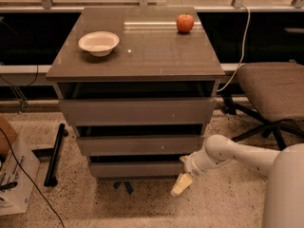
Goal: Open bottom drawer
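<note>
The grey-brown cabinet has three drawers. The bottom drawer is the lowest one, with a plain flat front and a dark gap above it. My gripper is at the end of the white arm, low at the bottom drawer's right front corner, with its pale fingers pointing down towards the floor just in front of and below the drawer front. The middle drawer and top drawer sit above, each with a dark gap over its front.
A white bowl and a red apple sit on the cabinet top. An office chair stands to the right. A cardboard box, a black bar and cables lie on the floor at the left.
</note>
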You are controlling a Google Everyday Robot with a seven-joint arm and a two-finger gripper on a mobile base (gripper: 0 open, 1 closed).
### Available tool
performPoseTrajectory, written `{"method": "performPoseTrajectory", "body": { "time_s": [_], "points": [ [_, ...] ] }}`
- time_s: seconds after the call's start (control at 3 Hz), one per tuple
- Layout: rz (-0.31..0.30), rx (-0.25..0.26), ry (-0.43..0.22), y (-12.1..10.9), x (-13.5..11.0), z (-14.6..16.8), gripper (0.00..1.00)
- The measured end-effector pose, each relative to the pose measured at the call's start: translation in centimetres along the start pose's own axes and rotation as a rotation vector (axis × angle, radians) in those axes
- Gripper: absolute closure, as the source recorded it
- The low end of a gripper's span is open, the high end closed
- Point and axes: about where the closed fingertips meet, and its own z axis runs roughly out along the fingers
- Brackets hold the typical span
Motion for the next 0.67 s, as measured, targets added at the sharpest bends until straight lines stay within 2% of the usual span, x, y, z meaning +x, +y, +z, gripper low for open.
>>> {"method": "performPoseTrajectory", "body": {
  "time_s": [0.33, 0.67],
  "points": [
    [0.013, -0.01, -0.036, -1.4, 0.8, 1.7, 0.0],
    [0.052, -0.019, -0.081, -2.6, 2.2, 3.9, 0.0]
  ]
}}
